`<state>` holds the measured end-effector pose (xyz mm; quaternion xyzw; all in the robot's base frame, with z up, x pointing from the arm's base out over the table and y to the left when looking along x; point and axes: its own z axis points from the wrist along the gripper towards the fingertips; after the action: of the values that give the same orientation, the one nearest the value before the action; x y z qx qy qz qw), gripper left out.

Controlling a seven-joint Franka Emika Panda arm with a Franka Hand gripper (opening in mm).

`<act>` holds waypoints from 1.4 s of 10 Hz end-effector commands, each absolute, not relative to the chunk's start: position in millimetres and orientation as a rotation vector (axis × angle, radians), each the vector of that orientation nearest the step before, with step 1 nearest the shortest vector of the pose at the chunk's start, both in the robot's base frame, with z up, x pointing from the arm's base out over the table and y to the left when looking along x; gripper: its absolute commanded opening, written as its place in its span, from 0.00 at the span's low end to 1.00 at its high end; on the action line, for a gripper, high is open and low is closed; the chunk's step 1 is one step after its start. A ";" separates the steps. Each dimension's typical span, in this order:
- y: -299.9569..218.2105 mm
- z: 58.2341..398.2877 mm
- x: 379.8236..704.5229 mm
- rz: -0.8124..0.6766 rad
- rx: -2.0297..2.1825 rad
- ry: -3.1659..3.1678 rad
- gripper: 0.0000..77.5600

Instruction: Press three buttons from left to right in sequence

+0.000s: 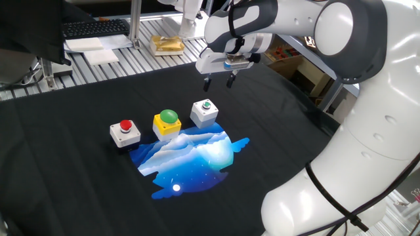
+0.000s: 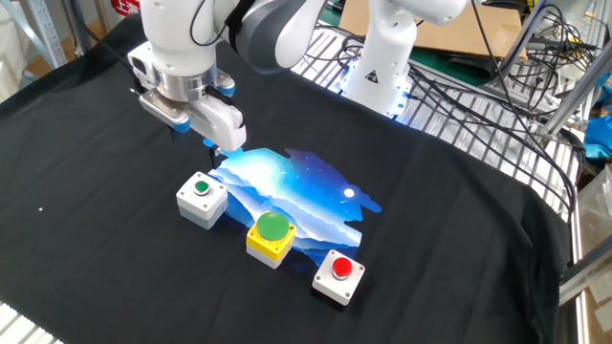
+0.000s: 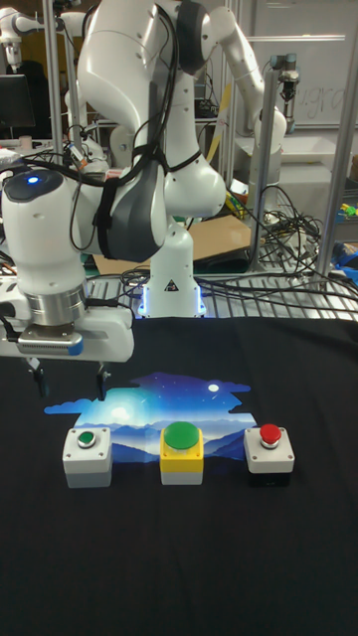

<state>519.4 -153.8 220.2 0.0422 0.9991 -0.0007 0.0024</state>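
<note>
Gripper (image 1: pixel 219 83) hangs with fingers partly open above the cloth behind the small green button (image 1: pixel 205 112), touching nothing, while red (image 1: pixel 125 132) and big green (image 1: pixel 167 122) sit alongside, so no press looks underway.

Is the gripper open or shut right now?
Open. The gripper shows two fingers with a clear gap, holding nothing, above the cloth.

I can read no text, label or number in any view, except some handwriting on the whiteboard in the tall view, roughly 'ugra'. A red sign (image 2: pixel 125 6) at the upper left of the other fixed view carries white marks too small for me to make out.
</note>
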 end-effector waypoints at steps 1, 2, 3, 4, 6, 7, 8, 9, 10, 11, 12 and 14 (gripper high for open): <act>-185.0 183.3 554.4 0.021 -0.132 3.137 1.00; -185.1 180.6 554.2 0.016 -0.198 3.143 1.00; -184.5 178.3 554.2 0.009 -0.272 3.148 1.00; -184.1 176.8 554.1 0.012 -0.309 3.157 1.00; -184.6 171.5 553.5 0.012 -0.311 3.174 1.00; -187.0 167.7 552.8 0.014 -0.297 3.181 1.00; -190.8 161.1 551.4 0.018 -0.263 3.184 1.00; -195.2 154.2 549.6 0.031 -0.223 3.185 1.00; -199.0 150.1 547.9 0.038 -0.188 3.190 1.00; -201.7 150.0 547.6 0.039 -0.160 3.197 1.00; -203.1 149.3 547.2 0.038 -0.148 3.197 1.00; -202.8 149.4 547.2 0.056 -0.148 3.194 1.00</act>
<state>546.6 -202.4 148.2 -0.0457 0.9984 0.0146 -0.0301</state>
